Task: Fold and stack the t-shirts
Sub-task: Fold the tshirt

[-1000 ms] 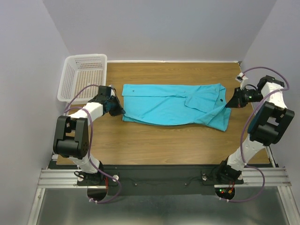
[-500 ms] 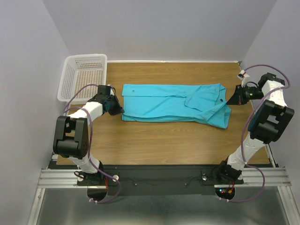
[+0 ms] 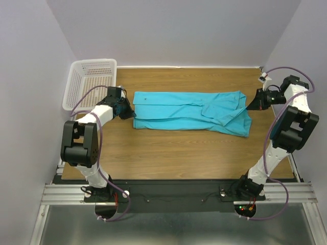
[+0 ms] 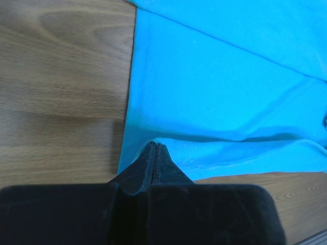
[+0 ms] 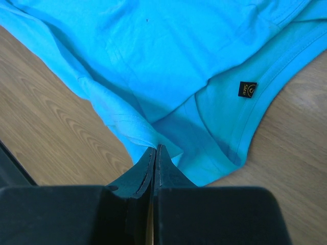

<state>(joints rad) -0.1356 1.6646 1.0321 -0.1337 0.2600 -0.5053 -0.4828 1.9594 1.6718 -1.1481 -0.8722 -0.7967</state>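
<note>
Left gripper [image 4: 156, 148] pinched shut on t-shirt [image 3: 184, 109] hem | right gripper [image 5: 155, 150] pinched on fold beside collar | t-shirt spans flat between them | risk: thin grip slipping, uneven pull skewing fold

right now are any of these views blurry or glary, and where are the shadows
top external: even, soft light, no glare, t-shirt crisp; left wrist: left gripper is a dark, slightly soft mass, with a faint shadow band on the wooden table; right wrist: cloth sharp, black label clear but its print too small to read, right gripper underexposed.
</note>
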